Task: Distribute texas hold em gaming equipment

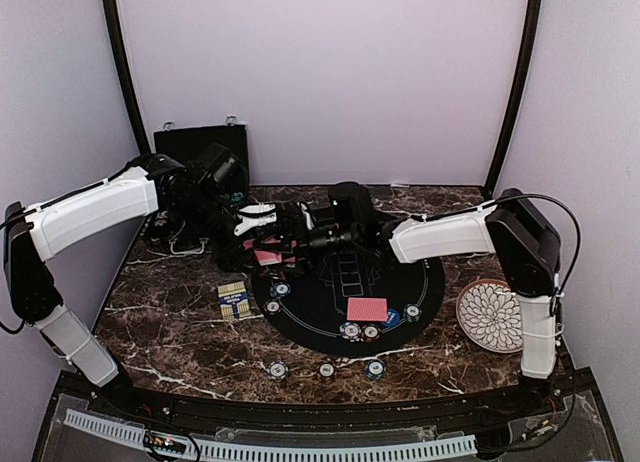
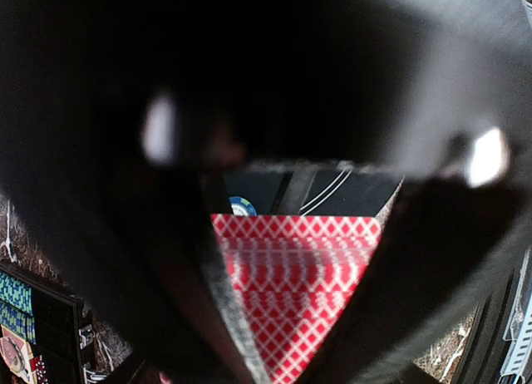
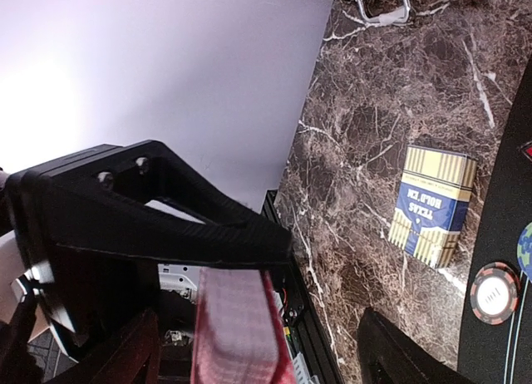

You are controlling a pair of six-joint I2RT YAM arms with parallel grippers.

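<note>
My left hand (image 1: 262, 240) is clamped on the deck of red-pink-backed playing cards (image 2: 295, 276) over the far-left edge of the round black mat (image 1: 320, 307), offering it to my right hand (image 3: 262, 355), spread open to draw one off

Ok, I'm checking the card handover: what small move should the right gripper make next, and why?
Likely close the right gripper on the free end of the playing cards: its jaws stand open on either side of them, and the left gripper holds the red-backed stack pinched, offered toward it.
</note>
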